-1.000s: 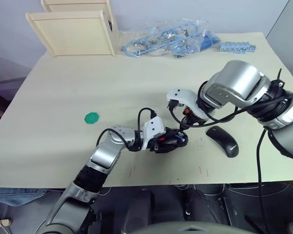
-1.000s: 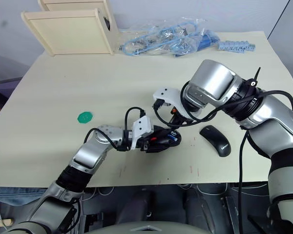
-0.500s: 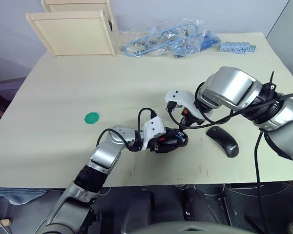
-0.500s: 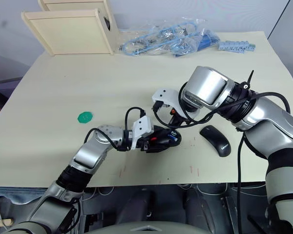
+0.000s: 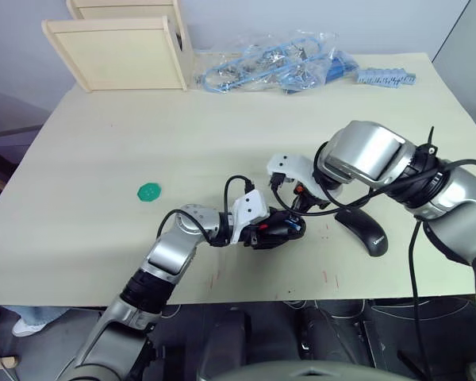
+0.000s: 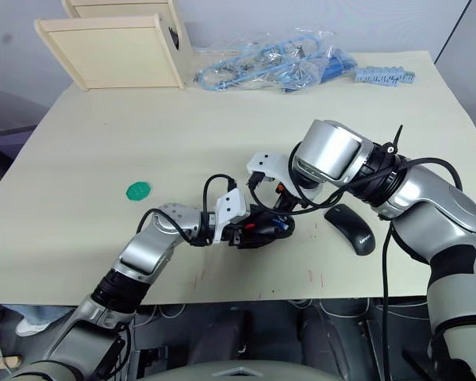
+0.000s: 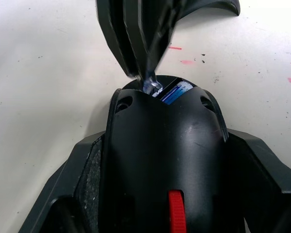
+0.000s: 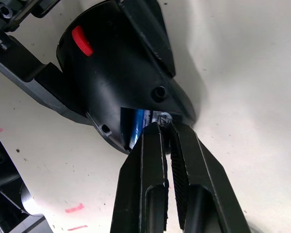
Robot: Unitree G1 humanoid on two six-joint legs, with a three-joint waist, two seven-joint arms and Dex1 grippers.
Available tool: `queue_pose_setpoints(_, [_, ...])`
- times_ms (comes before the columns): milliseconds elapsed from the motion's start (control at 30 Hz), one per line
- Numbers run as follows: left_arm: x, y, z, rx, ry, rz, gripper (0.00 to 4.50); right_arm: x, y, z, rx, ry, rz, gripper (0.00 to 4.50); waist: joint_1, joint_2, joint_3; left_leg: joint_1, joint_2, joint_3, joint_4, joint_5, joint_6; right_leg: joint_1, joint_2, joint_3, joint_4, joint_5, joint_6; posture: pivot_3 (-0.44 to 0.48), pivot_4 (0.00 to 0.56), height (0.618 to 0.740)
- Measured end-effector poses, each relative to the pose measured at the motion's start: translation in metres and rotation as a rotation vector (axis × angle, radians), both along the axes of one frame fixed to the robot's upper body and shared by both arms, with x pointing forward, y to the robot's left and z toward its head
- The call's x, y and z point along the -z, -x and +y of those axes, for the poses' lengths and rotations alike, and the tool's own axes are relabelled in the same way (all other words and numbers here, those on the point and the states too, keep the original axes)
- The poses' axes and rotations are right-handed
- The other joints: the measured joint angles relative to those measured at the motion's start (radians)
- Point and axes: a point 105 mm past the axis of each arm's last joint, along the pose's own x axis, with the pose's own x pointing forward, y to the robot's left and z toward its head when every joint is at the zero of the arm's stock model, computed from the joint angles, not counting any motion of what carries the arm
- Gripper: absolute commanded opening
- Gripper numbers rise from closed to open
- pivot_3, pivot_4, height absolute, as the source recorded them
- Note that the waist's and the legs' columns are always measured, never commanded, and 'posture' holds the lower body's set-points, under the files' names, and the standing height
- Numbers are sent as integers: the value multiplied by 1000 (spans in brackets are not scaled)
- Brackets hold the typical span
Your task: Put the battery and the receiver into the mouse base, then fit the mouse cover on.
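Note:
The mouse base (image 5: 279, 228) lies on the table, a black shell with a red part (image 8: 81, 41), and my left gripper (image 7: 170, 194) is shut on its sides. The blue battery (image 8: 136, 125) lies inside its open compartment, also seen as the battery (image 7: 173, 92) in the left wrist view. My right gripper (image 8: 166, 127) is shut on the small receiver (image 8: 162, 118), with its tips at the base's compartment edge next to the battery. The glossy black mouse cover (image 5: 363, 228) lies on the table to the right of the base.
A green disc (image 5: 149, 191) lies to the left. At the back stand wooden boxes (image 5: 119, 51), a plastic bag of blue cables (image 5: 270, 67) and a blue-grey part (image 5: 386, 77). The table's front edge (image 5: 246, 300) runs close below the base.
My right arm has moved only a little, keeping its fingertips with the receiver at the end of the mouse base. The left gripper and base have stayed put.

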Motion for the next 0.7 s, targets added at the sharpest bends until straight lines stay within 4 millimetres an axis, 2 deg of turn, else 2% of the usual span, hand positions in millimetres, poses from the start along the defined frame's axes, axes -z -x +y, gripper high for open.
queue_pose_setpoints(700, [1,0,0,-11,0,5,2999,6,-3,0,-13,10,-25,0,0,0,0,0,0,0,0,0,0,0,0,0,0,0,0,0,150,740])
